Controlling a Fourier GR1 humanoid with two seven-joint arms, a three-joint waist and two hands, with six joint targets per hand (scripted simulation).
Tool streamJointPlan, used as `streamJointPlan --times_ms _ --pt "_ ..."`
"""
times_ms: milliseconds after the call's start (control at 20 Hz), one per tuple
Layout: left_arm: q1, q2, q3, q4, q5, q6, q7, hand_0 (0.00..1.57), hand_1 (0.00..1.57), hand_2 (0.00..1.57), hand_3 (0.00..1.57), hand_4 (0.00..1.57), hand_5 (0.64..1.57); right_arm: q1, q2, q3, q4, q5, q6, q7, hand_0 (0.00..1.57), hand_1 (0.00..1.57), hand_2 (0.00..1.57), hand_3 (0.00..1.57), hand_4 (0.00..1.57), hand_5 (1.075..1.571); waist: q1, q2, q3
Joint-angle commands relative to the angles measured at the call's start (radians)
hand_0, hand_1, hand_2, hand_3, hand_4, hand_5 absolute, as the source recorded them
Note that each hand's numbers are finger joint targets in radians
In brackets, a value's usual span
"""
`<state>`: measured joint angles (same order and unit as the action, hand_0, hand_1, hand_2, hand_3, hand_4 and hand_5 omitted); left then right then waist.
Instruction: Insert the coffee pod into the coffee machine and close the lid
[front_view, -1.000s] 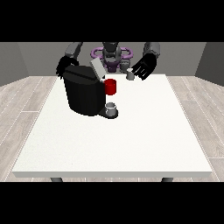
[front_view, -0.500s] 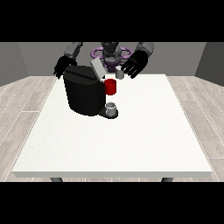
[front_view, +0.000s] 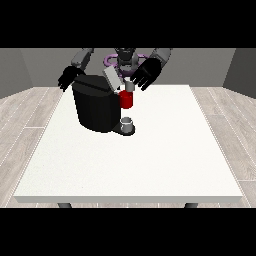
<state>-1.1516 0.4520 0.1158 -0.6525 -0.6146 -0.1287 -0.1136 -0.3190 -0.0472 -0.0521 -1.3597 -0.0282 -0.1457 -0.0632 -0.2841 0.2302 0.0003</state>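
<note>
Front view. Hand at the view's right (front_view: 145, 74) holds the coffee pod at its fingertips, from just above and at about 2 o'clock. Hand at the view's left (front_view: 68, 79) hangs at the machine's 10 o'clock corner, fingers drooping loosely, holding nothing.

Coffee pod: small grey cylinder, upright at the top front of the coffee machine (front_view: 97, 105), directly over the red part (front_view: 127, 99) of the brew head. It is still held, not yet seated in the opening.

Lid (front_view: 112, 78): pale flap, tilted up and back, just at 10 o'clock from the pod, not yet closed.

Handling judgement: pod looks light, stiff, smooth-sided, likely to tip or skid if nudged sideways; best taken by its side walls or pressed straight down on its flat top. Lid looks a thin rigid flap on a hinge; push on its raised free edge, swinging toward 4 o'clock.

Small grey cup (front_view: 127, 122) sits on the machine's base at 6 o'clock from the pod, well below the work.

Room: table (front_view: 150, 160) is open from 3 through 9 o'clock; table edges well apart from the machine. Tight spot is between lid and hand.
</note>
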Motion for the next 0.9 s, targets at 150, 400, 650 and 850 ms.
streamJointPlan --times_ms 150,400,650,850 --pt "-0.021 0.012 0.002 0.024 -0.005 -0.052 0.016 1.3 1.3 1.33 1.23 0.5 1.571 -0.024 -0.004 -0.014 -0.012 -0.013 -0.011 0.059 0.0 0.0 0.0 0.0 0.5 1.571 0.007 -0.012 -0.0002" --pt "0.016 -0.097 -0.023 0.002 -0.027 0.044 0.026 1.26 1.26 1.3 1.21 0.51 1.571 0.032 0.038 0.022 0.012 0.02 -0.028 -0.038 0.0 0.0 0.0 0.0 0.51 1.571 0.008 -0.007 0.0" --pt "-0.012 -0.037 -0.01 0.026 -0.029 -0.008 0.001 1.18 1.18 1.26 1.19 0.5 1.571 -0.009 0.012 0.001 -0.012 0.008 -0.027 0.01 0.0 0.0 0.0 0.0 0.48 1.571 0.009 0.016 -0.0002" --pt "-0.03 -0.024 -0.01 0.027 -0.027 -0.036 -0.031 1.19 1.19 1.27 1.2 0.51 1.571 -0.028 -0.004 -0.02 -0.005 -0.013 -0.011 0.011 0.0 0.0 0.0 0.0 0.45 1.571 0.007 0.036 -0.0001"
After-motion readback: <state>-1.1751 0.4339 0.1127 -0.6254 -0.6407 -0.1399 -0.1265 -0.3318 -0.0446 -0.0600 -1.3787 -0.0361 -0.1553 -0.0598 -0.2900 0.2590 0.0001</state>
